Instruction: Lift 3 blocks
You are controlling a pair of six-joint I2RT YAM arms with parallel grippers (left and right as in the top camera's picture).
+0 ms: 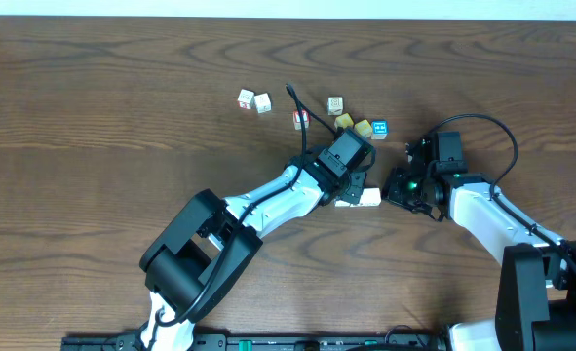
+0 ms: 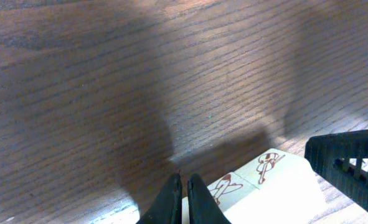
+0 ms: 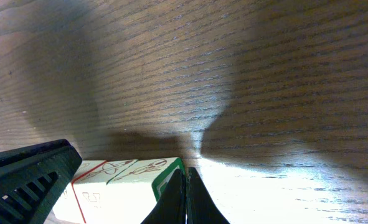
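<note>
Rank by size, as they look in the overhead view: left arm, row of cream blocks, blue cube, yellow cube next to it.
1. left arm
2. row of cream blocks, partly hidden under the arm
3. blue cube and yellow cube: they look alike, so I do not rank them.
</note>
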